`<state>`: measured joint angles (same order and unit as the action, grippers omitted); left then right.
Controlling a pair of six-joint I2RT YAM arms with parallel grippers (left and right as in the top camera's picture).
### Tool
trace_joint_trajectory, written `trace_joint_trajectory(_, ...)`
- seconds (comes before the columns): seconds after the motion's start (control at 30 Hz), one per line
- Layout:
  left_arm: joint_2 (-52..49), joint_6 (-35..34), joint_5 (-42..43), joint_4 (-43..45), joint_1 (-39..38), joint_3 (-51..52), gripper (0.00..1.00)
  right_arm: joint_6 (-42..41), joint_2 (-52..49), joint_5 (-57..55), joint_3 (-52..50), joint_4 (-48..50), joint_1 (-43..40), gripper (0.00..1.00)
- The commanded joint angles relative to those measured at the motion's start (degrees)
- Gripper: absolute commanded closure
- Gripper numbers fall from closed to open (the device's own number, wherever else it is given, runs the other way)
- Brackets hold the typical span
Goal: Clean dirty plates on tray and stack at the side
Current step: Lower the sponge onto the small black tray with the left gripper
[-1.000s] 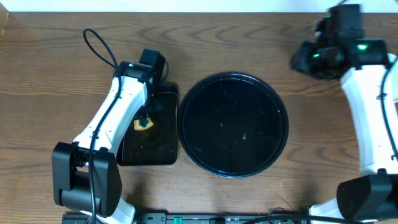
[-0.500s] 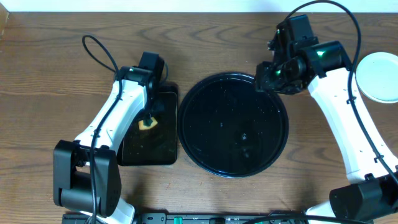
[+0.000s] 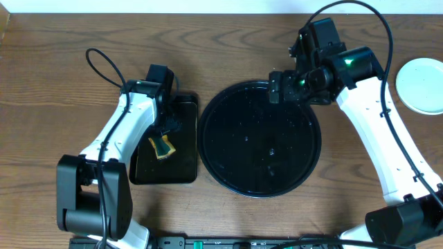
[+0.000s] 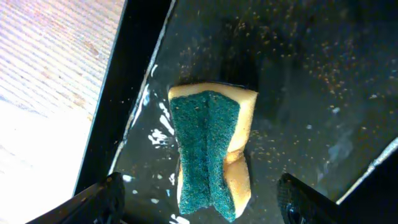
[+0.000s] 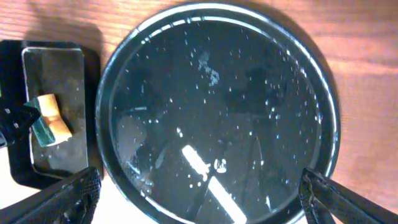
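Observation:
The round black tray (image 3: 243, 160) sits mid-table, wet and speckled with droplets, with no plate on it; it fills the right wrist view (image 5: 217, 87). A pale round plate (image 3: 422, 84) rests on the bare wood at the far right edge; whether more lie under it I cannot tell. My right gripper (image 3: 280, 88) hovers open over the tray's upper right rim, its fingers (image 5: 69, 198) wide apart and empty. My left gripper (image 3: 167, 127) stands open above a yellow-and-green sponge (image 4: 211, 155), which lies loose between its fingers (image 4: 106, 198).
A smaller rectangular black tray (image 3: 181, 166) left of the round one holds the sponge (image 3: 162, 146) and is wet. A black cable (image 3: 104, 59) loops over the table behind the left arm. Bare wood surrounds both trays.
The left gripper opened and let the sponge drop onto the rectangular tray. The right arm swung left from the far right to the round tray's rim, opening wide and uncovering the plate.

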<state>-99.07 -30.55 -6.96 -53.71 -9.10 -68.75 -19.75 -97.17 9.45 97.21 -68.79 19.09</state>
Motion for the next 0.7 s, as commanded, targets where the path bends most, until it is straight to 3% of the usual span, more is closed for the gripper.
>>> trace_joint_trajectory(0.0, 4.4, 3.5, 0.1, 0.3, 0.1, -2.3, 0.21, 4.2, -1.1, -0.4, 0.6, 1.6, 0.5, 0.01)
trace_joint_trajectory(0.4, 27.8, 10.0, 0.2, 2.1, 0.1, -3.3, 0.17, 4.4, -1.1, -7.7, 0.6, 5.0, 0.5, 0.01)
trace_joint_trajectory(0.67, 45.8, 10.0, 0.3, -0.2, 0.2, -3.3, 0.17, 4.4, -1.1, -9.7, 0.6, 5.9, 0.5, 0.01)
